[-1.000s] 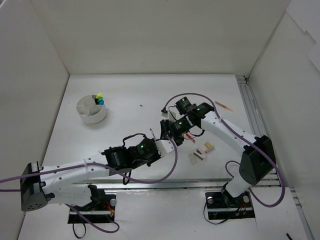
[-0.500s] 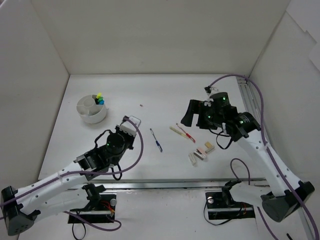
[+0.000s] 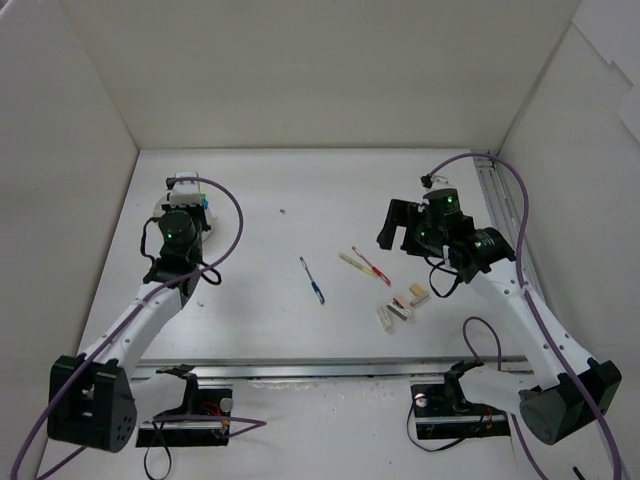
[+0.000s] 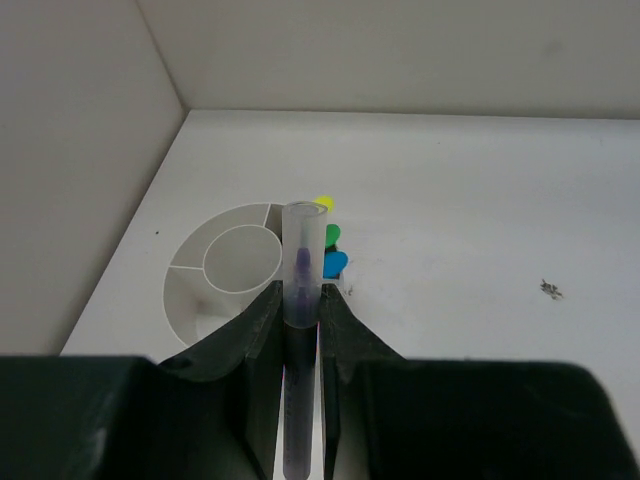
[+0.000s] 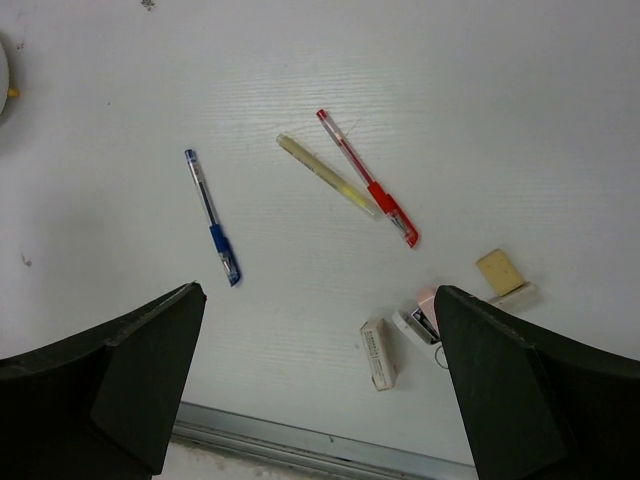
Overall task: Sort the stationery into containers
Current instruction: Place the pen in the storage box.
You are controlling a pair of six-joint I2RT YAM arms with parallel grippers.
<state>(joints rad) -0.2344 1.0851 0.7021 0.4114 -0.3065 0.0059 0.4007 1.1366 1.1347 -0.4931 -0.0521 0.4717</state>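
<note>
My left gripper [image 4: 298, 292] is shut on a thin clear-barrelled pen [image 4: 300, 250] with a dark core, and holds it over the round white divided tub [image 4: 180, 292]. Highlighters [image 4: 327, 250] with yellow, green and blue ends stand in the tub's right compartment. In the top view the left gripper [image 3: 186, 188] hides most of the tub [image 3: 160, 214]. My right gripper [image 5: 318, 292] is wide open and empty, above a blue pen [image 5: 212, 220], a beige stick [image 5: 325, 176], a red pen [image 5: 368, 180] and three small erasers [image 5: 378, 353]. It also shows in the top view [image 3: 405, 224].
White walls close the table on the left, back and right. A metal rail [image 3: 350, 367] runs along the front edge. The blue pen [image 3: 313, 280] lies mid-table. The red pen and beige stick [image 3: 362, 264] and the erasers [image 3: 402, 304] lie right of centre.
My left arm has swung from the table's middle back left to the tub, carrying the pen. My right gripper has pulled back to the right and shifted only slightly since.
</note>
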